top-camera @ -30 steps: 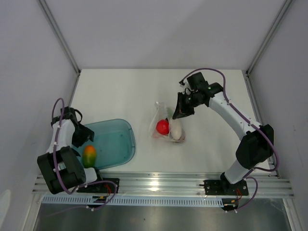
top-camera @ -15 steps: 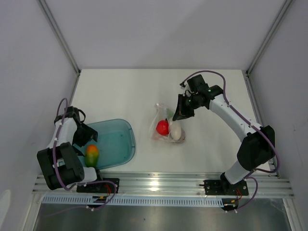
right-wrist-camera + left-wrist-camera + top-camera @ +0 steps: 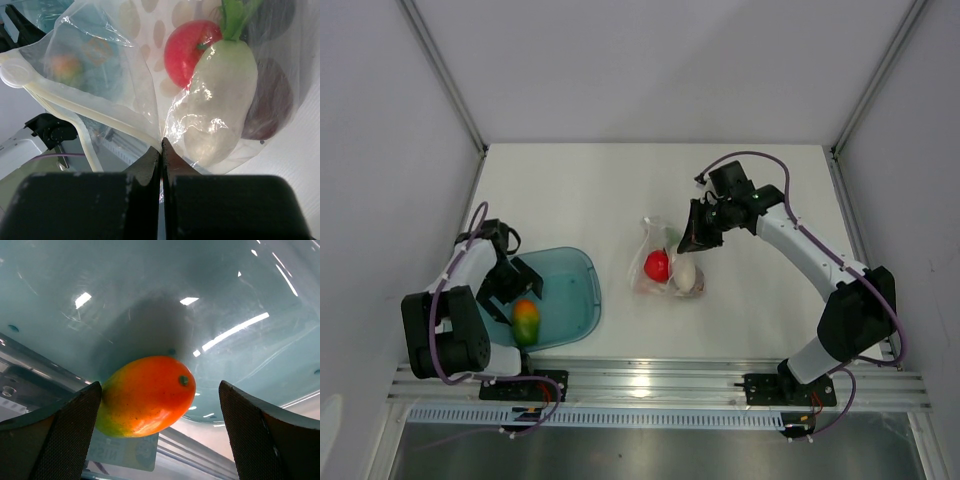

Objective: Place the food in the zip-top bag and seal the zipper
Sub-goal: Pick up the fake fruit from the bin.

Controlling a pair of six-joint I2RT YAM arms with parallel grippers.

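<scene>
Left pincer [image 3: 160, 390]: jaws wide open, straddling the orange-green fruit [image 3: 147, 396]. One finger [image 3: 55, 440] touches the fruit's green end. The other stands clear of it, so nothing is gripped. The fruit lies in the teal tray [image 3: 575, 272], near its front left corner.

Right pincer [image 3: 692, 238]: jaws pressed fully together, pinching a fold of the clear bag [image 3: 650, 240] at its right edge. The bag lies mid-table [image 3: 580, 190], well apart from the tray. Through the film we see a red fruit [image 3: 187, 47], a white piece [image 3: 220, 100] with a green top, and a maroon piece [image 3: 272, 100] just beside it. The zipper strip [image 3: 75, 108] runs slack along the mouth. We cannot tell whether it is pressed closed.
</scene>
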